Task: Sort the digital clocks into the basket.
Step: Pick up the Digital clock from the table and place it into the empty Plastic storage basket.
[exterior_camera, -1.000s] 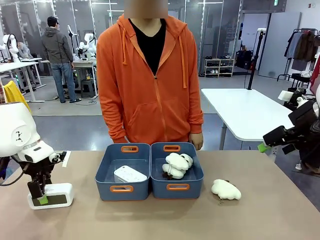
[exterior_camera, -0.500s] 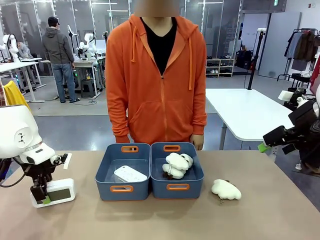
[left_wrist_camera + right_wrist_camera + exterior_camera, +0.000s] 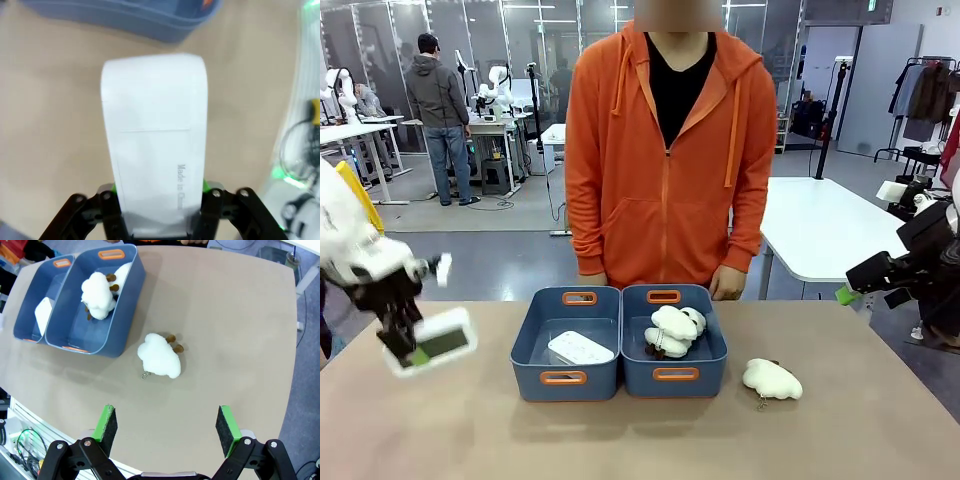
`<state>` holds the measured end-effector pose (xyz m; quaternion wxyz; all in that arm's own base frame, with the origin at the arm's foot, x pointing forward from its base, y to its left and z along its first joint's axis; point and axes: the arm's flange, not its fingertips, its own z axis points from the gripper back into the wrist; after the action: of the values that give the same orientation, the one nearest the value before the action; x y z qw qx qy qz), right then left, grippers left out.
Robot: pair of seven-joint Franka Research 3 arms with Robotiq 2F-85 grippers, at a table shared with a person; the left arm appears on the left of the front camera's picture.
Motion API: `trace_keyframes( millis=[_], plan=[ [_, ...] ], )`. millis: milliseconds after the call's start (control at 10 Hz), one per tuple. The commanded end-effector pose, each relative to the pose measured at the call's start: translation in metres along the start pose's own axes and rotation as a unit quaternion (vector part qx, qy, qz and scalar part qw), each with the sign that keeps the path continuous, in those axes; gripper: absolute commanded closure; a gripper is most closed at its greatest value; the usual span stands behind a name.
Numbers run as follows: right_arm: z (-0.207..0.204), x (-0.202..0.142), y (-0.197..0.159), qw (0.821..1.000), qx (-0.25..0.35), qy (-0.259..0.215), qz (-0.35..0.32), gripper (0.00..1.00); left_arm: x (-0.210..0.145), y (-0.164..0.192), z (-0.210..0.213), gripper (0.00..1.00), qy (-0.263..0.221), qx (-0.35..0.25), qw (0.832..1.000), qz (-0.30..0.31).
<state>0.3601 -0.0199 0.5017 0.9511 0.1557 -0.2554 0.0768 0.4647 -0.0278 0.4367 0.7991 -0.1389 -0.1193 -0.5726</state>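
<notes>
The left gripper (image 3: 408, 352) is clamped on a white clock (image 3: 432, 342), holding it above the table (image 3: 620, 440) at the robot's left, well apart from the tubs. The clock is tilted and blurred in the front view, its grey face toward the camera. In the left wrist view the clock (image 3: 155, 135) stands up between the green pads (image 3: 114, 189), its plain white back showing with small print along one edge; the left gripper (image 3: 159, 200) pinches its lower end, and the corner of a blue tub (image 3: 130, 20) lies beyond it, above the tan tabletop.

Two blue tubs sit side by side mid-table, touching. The left tub (image 3: 525, 345) holds the second clock (image 3: 580, 349), lying flat. The right tub (image 3: 715, 345) holds plush toys (image 3: 672, 330). Another plush (image 3: 771, 379) lies on the table just right of that tub.

The right gripper (image 3: 166, 427) hangs high over the table with its jaws wide apart and nothing between them; below it lie the loose plush (image 3: 160, 355), the tubs (image 3: 120, 340) and the clock (image 3: 44, 312) in the far one. In the front view the right arm (image 3: 910, 265) sits at the picture's right edge.

A person in an orange hoodie (image 3: 665, 170) stands behind the tubs, one hand (image 3: 727, 283) hanging near the table edge
</notes>
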Motion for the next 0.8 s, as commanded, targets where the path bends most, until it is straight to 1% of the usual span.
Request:
trace_keyframes(
  millis=[0,100,200,300,400,500,600,700],
  plan=[
    [-0.001,0.000,0.001,1.000,-0.005,0.001,-0.005,0.00,0.012,-0.017,0.074,1.00,-0.092,-0.019,0.996,0.008],
    [-0.001,0.000,0.001,1.000,-0.005,0.001,-0.005,0.00,0.021,-0.027,0.086,1.00,-0.113,-0.013,0.993,0.017],
    [-0.001,0.000,0.001,1.000,-0.005,0.001,-0.005,0.00,0.033,-0.037,0.087,1.00,-0.126,-0.004,0.991,0.032],
    [-0.001,0.000,0.001,1.000,-0.005,0.001,-0.005,0.00,0.056,-0.049,0.081,1.00,-0.142,0.008,0.988,0.060],
    [-0.001,0.000,0.001,1.000,-0.005,0.001,-0.005,0.00,0.084,-0.055,0.067,1.00,-0.153,0.045,0.980,0.118],
    [-0.001,0.000,0.001,1.000,-0.005,0.001,-0.005,0.00,0.110,-0.060,0.046,1.00,-0.150,0.078,0.974,0.149],
    [-0.001,0.000,0.001,1.000,-0.005,0.001,-0.005,0.00,0.133,-0.059,0.023,1.00,-0.137,0.112,0.970,0.167],
    [-0.001,0.000,0.001,1.000,-0.005,0.001,-0.005,0.00,0.152,-0.053,0.000,1.00,-0.131,0.127,0.962,0.202]
  ],
)
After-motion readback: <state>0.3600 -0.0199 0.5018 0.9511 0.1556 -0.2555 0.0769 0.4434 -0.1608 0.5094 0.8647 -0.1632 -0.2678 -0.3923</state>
